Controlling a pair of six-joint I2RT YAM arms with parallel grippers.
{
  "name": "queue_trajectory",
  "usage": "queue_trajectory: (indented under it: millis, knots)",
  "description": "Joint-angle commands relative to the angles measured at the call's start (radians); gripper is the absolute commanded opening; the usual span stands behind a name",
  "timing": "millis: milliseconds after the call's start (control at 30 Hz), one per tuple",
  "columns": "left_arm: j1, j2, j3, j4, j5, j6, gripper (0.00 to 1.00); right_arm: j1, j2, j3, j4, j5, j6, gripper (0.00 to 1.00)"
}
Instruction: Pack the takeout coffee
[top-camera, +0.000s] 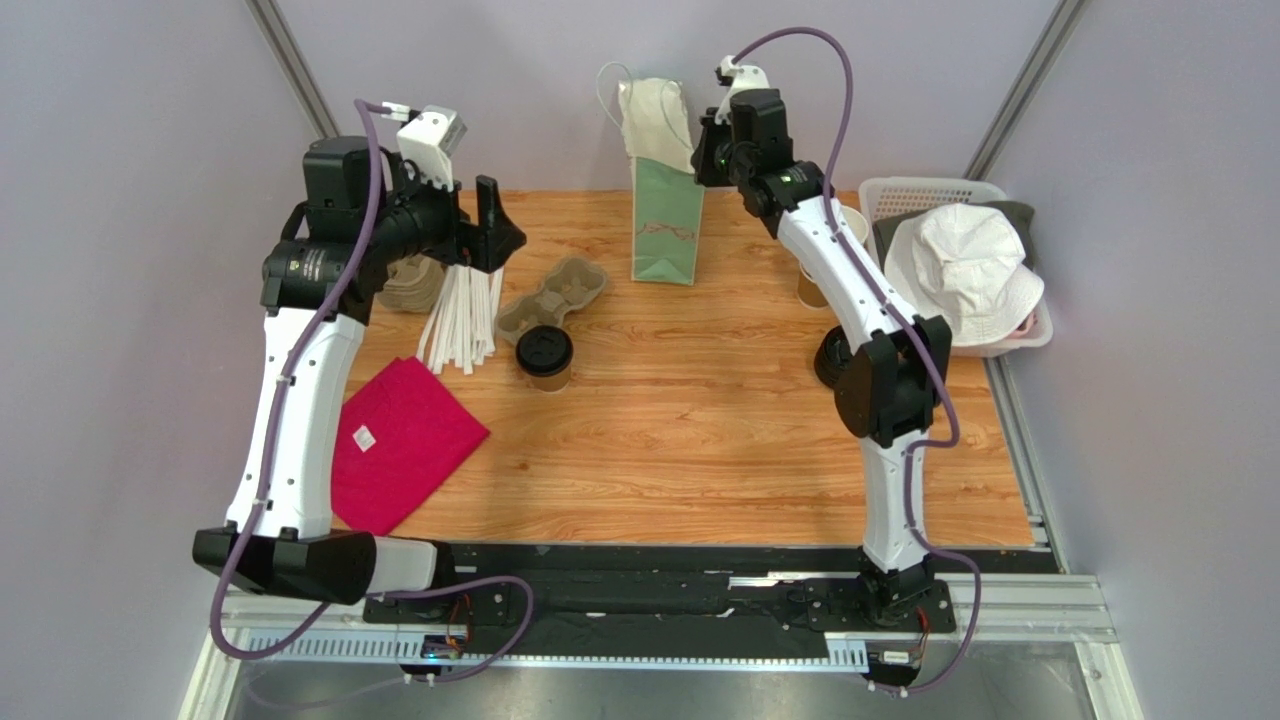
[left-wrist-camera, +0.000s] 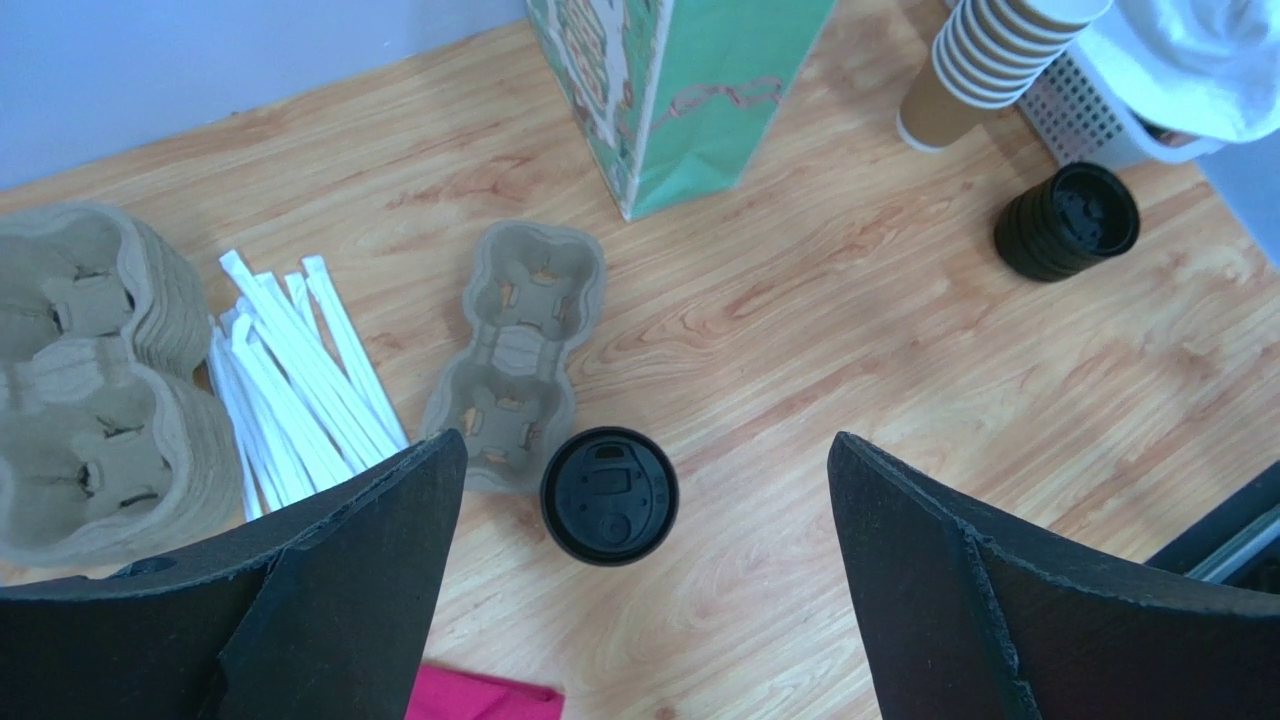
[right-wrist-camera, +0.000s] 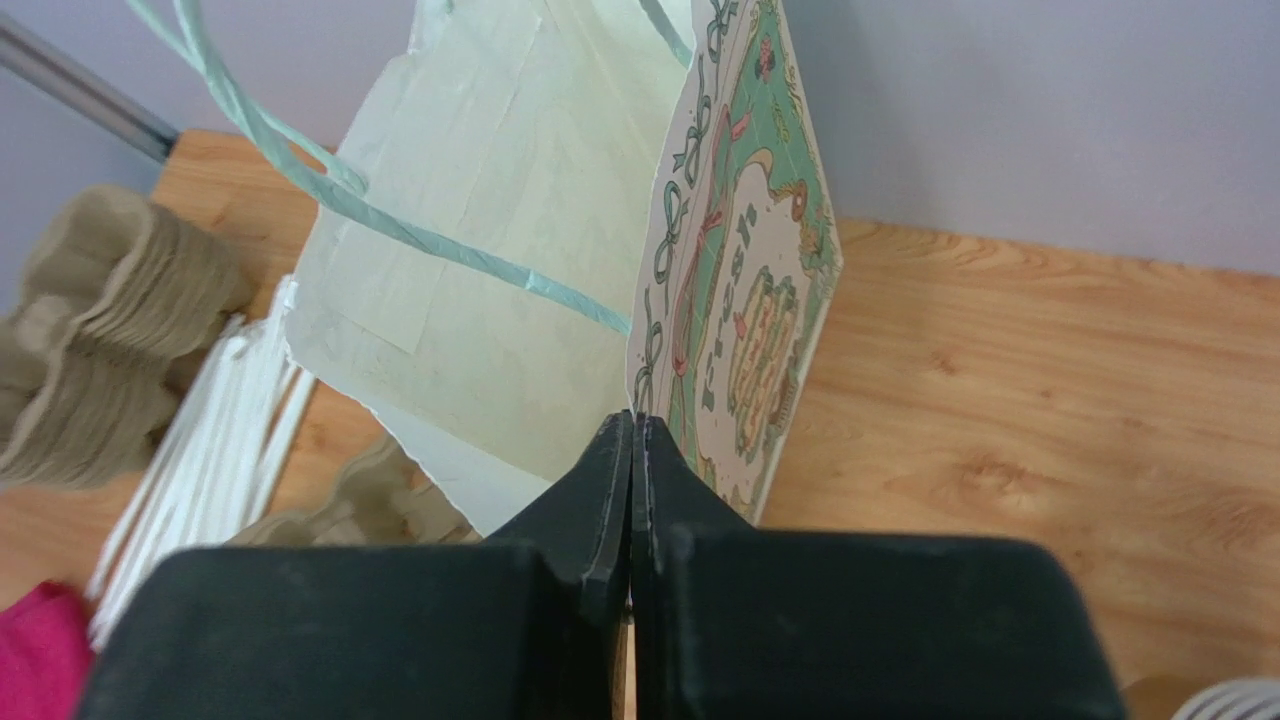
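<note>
The takeout coffee (top-camera: 544, 354), a brown paper cup with a black lid, stands upright on the wooden table just in front of a two-cup carrier. In the left wrist view the coffee (left-wrist-camera: 609, 495) is seen from above. My left gripper (top-camera: 489, 225) is open and empty, high above the table, and its fingertips (left-wrist-camera: 436, 480) frame the cup from well above. My right gripper (top-camera: 706, 150) is shut on the top rim of a green paper bag (top-camera: 666, 222) that stands upright at the back. In the right wrist view the gripper (right-wrist-camera: 633, 420) pinches the bag (right-wrist-camera: 751, 330) at its edge, with the mouth open.
A two-cup pulp carrier (top-camera: 553, 294) lies beside white wrapped straws (top-camera: 463, 315) and a stack of carriers (left-wrist-camera: 90, 390). A pink cloth (top-camera: 398, 443) lies front left. Stacked lidless cups (left-wrist-camera: 984, 60), stacked black lids (left-wrist-camera: 1067, 221) and a white basket (top-camera: 912, 192) holding a hat stand right.
</note>
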Motion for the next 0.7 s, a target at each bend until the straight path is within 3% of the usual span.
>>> queue_trajectory:
  millis: [0,300,433,667]
  knots:
    - [0.004,-0.061,0.025,0.052,0.029,-0.078,0.99,0.008,-0.232,-0.086,-0.029,-0.089,0.104,0.0]
    - [0.003,-0.091,0.012,0.064,0.118,-0.159,0.99,0.011,-0.593,-0.514,-0.08,-0.241,0.222,0.0]
    - [0.003,-0.144,-0.081,0.133,0.207,-0.222,0.99,0.016,-0.735,-0.725,-0.052,-0.275,0.231,0.0]
    - [-0.005,-0.218,-0.257,0.242,0.343,-0.308,0.99,0.019,-0.85,-0.88,-0.106,-0.232,0.289,0.0]
